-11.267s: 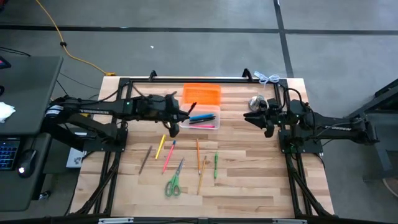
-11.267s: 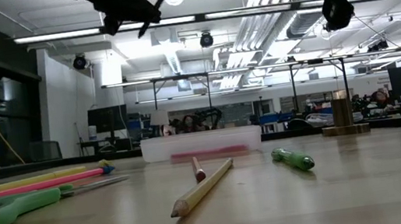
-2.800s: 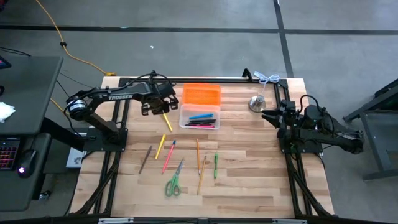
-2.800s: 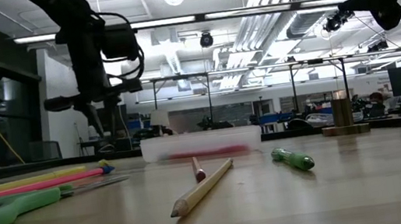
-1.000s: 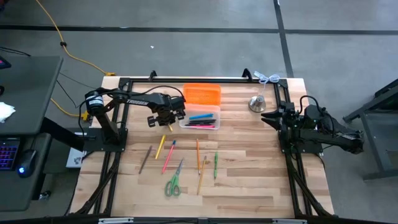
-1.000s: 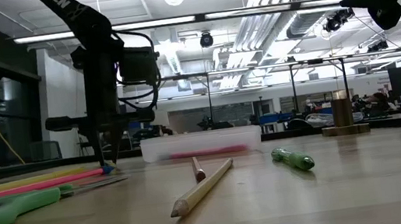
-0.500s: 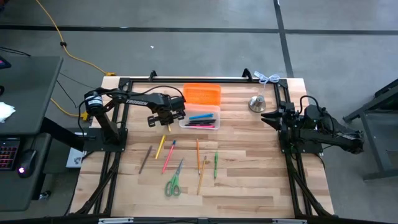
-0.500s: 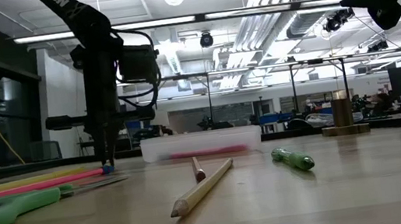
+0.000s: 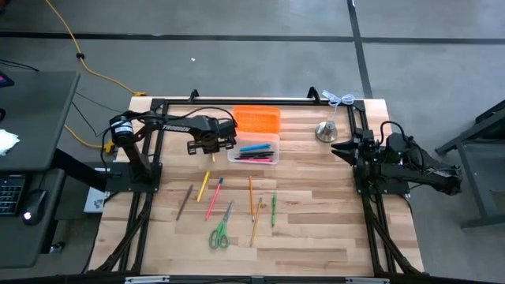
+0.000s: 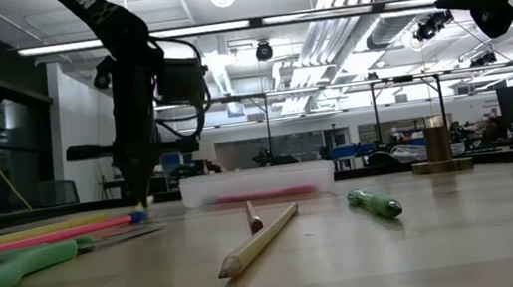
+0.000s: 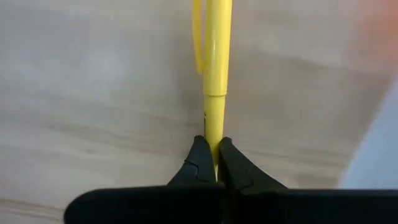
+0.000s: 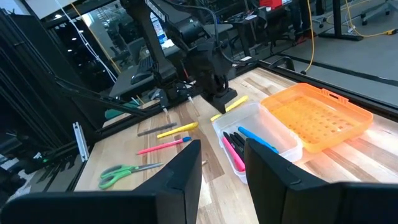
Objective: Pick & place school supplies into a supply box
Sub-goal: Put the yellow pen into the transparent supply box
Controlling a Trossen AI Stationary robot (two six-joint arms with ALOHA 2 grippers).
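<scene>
Yellow pen [image 11: 216, 74] was held between the closed fingers of the left gripper [image 9: 211, 147], just beside the left end of the supply box [image 9: 254, 150], above the wooden table [image 9: 316, 237]. Several pens were seen lying inside the clear box, its orange lid [image 9: 256, 121] open. The right gripper [image 12: 221, 158] was kept partly open and empty, well apart near the right edge.

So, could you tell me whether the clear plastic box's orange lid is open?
Open: orange lid lies flat behind clear box, pens visible inside.

Grey concrete floor [image 9: 260, 20] with dark seams, yellow cable [image 9: 67, 35], bright ceiling strip lights [image 10: 220, 26].
</scene>
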